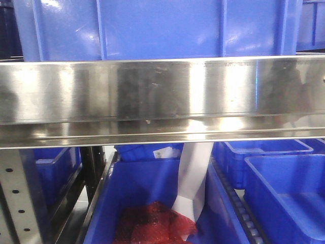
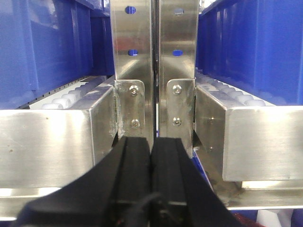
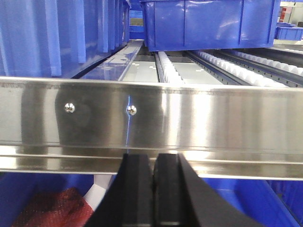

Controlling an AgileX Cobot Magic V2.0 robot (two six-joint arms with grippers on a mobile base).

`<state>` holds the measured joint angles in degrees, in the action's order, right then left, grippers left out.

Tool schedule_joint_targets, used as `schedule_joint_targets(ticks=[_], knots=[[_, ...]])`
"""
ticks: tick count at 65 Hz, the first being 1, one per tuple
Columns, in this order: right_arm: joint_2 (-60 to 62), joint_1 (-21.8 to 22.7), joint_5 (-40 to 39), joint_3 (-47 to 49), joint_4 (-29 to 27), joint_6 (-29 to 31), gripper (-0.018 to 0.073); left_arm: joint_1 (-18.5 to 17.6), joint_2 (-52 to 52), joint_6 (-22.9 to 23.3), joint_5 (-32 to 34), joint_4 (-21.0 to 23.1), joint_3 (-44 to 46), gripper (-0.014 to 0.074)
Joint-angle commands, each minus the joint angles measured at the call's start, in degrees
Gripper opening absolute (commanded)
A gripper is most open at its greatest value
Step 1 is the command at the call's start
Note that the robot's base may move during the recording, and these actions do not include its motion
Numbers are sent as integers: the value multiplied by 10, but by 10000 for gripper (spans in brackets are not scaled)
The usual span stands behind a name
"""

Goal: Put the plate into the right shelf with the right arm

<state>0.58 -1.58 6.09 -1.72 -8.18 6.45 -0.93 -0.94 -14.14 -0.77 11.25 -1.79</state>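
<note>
No plate shows in any view. My right gripper (image 3: 155, 158) is shut and empty, its black fingers pressed together just below the steel front rail (image 3: 189, 118) of a roller shelf. Beyond the rail an open lane of white rollers (image 3: 170, 71) runs back to a blue bin (image 3: 208, 23). My left gripper (image 2: 152, 142) is shut and empty, facing two steel shelf uprights (image 2: 156, 52). Neither gripper shows in the front view.
The front view shows a wide steel shelf beam (image 1: 162, 96) with a blue bin (image 1: 152, 28) above. Below it a blue bin (image 1: 147, 203) holds red mesh (image 1: 152, 223) and a white strip (image 1: 193, 178). More blue bins (image 1: 284, 188) stand at the right.
</note>
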Motion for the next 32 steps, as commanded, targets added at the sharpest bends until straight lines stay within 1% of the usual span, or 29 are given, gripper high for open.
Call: schedule_joint_targets(ticks=[1, 32], knots=[[8, 3, -56, 5, 6, 1, 56, -3, -6, 1, 49, 1, -6, -47], [8, 3, -56, 5, 6, 1, 56, -3, -6, 1, 49, 1, -6, -47]])
